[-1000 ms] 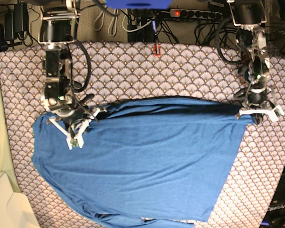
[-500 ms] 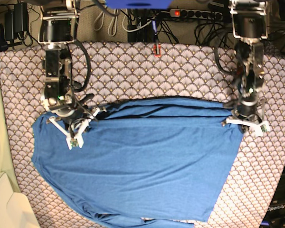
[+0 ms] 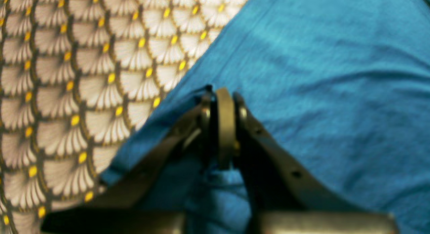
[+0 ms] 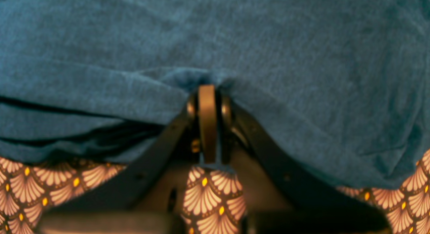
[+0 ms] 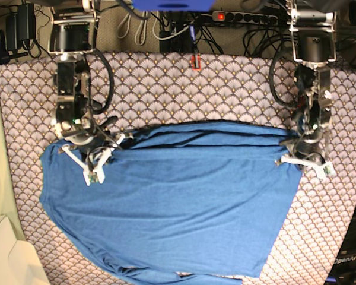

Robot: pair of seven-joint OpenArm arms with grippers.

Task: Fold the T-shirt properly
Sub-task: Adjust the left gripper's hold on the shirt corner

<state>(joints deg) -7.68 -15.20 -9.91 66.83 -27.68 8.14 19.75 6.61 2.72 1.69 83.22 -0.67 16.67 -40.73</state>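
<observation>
Mid-fold here: the T-shirt (image 5: 172, 202) lies spread across the table (image 5: 184, 89). At its left top corner the right hand (image 5: 94, 159) is pinched on the fabric; at its right corner the left hand (image 5: 301, 159) is clamped too. Next they'd probably let go of that edge, left hand first.

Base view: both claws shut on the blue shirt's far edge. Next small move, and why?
Probably open the left claw to release its corner, keeping the right claw still. The left claw and right claw are each shut on the plain medium-blue knit T-shirt at its far corners, a fold already stacks along that edge, and the body lies spread on the scallop-patterned table cloth.
</observation>
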